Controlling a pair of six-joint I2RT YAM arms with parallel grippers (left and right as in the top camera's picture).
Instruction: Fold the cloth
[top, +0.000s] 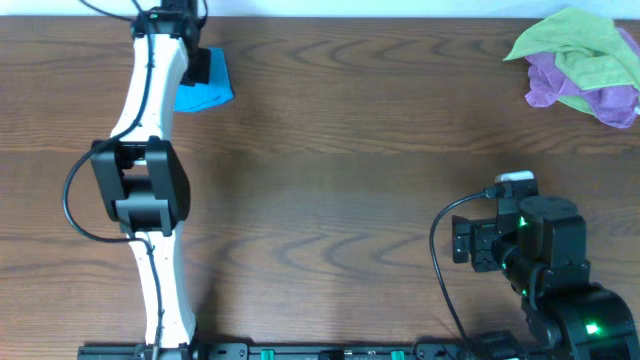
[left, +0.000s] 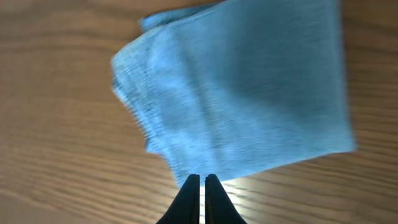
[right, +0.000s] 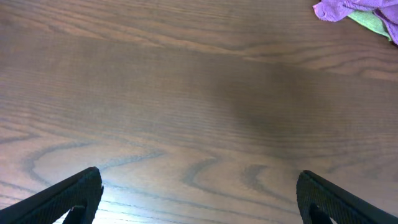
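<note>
My left claw is pinched shut in the air above the cloth. The cloth sits compact in the overhead view's upper left, and I judge it mostly folded. My right claw gapes wide, empty. My left arm hides part of the cloth — its layers blur, and no tag shows.
</note>
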